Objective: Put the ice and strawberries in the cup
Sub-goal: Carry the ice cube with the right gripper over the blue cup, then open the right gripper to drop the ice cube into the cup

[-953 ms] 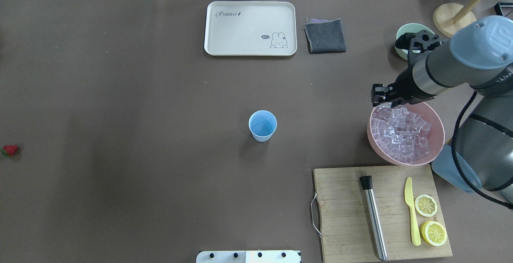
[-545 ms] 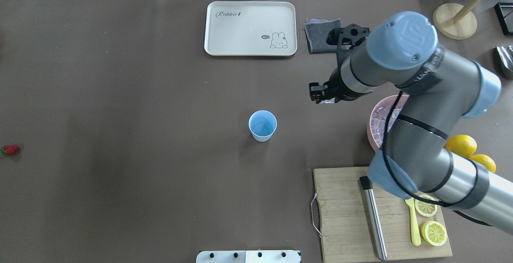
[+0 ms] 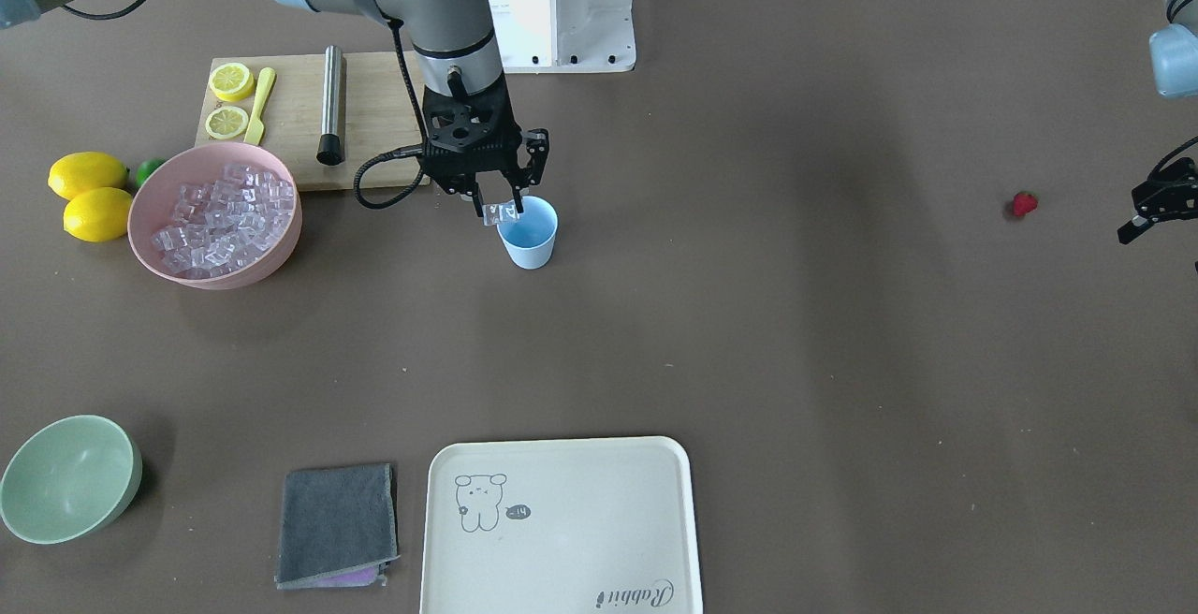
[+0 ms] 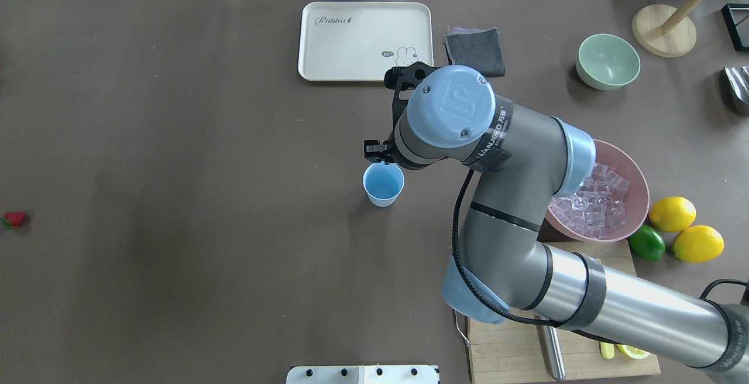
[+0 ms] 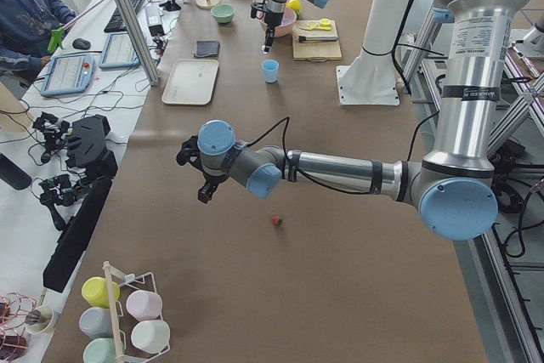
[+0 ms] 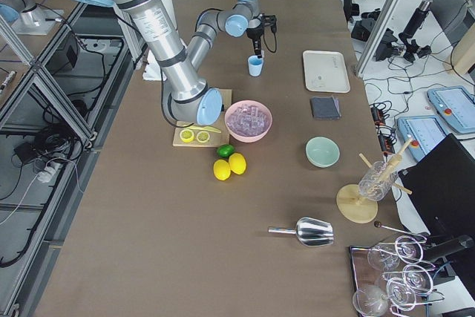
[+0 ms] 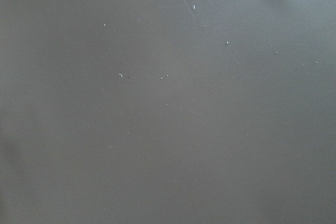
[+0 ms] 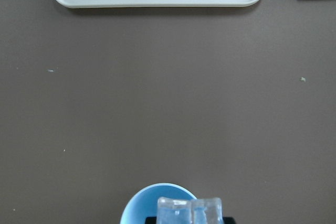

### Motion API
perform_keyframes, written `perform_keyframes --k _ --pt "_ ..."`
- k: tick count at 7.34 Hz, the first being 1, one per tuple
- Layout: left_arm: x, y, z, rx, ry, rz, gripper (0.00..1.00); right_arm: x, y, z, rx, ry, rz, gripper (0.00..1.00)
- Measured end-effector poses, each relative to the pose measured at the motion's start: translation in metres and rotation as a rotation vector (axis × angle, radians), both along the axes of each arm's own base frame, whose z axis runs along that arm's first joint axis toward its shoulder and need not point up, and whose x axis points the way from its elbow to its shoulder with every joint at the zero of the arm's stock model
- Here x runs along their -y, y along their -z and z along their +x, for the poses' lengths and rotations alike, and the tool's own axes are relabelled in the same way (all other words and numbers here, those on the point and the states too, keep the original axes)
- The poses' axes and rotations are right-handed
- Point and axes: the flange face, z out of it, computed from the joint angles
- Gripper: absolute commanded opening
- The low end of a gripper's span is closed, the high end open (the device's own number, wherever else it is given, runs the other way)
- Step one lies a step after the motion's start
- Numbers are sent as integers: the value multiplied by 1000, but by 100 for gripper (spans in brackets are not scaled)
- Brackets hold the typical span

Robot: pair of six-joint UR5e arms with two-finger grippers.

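The light blue cup (image 4: 383, 185) stands upright mid-table; it also shows in the front view (image 3: 530, 238) and the right wrist view (image 8: 142, 209). My right gripper (image 3: 498, 209) is shut on two clear ice cubes (image 8: 190, 211) and holds them just above the cup's rim, on its far side. More ice (image 4: 598, 204) fills the pink bowl (image 4: 641, 194). The red strawberry (image 4: 14, 219) lies at the table's far left, also in the front view (image 3: 1025, 204). My left gripper (image 3: 1153, 207) hovers near the strawberry; it is open. The left wrist view shows only bare table.
A cream tray (image 4: 366, 41), a grey cloth (image 4: 474, 50) and a pale green bowl (image 4: 607, 61) stand at the far side. A cutting board (image 3: 290, 118) with a steel muddler (image 3: 330, 104), yellow knife and lemon slices, two lemons (image 4: 684, 229) and a lime (image 4: 646, 242) lie near the pink bowl.
My right arm has swung left from over the pink bowl to above the cup, carrying the ice. The cup and strawberry have not moved.
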Motion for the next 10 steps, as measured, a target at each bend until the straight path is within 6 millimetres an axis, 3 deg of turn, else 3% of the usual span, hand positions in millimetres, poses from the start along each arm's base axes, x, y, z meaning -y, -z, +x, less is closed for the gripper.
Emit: perform_keyframes --k 2,4,5,8,10 --pt "-1 -2 0 0 -1 -4 98 -7 6 -21 4 -4 -2 0" --pt "-1 -3 0 1 0 -7 98 -12 7 -27 16 -6 -11 91" --pt "-1 -3 0 1 0 -7 98 -13 5 -28 39 -15 -15 99" --pt "-1 -3 0 1 -1 -5 98 -14 -2 -29 81 -16 -8 99" --pt "-1 -2 1 1 -4 -3 98 -2 -6 -16 83 -16 -29 99"
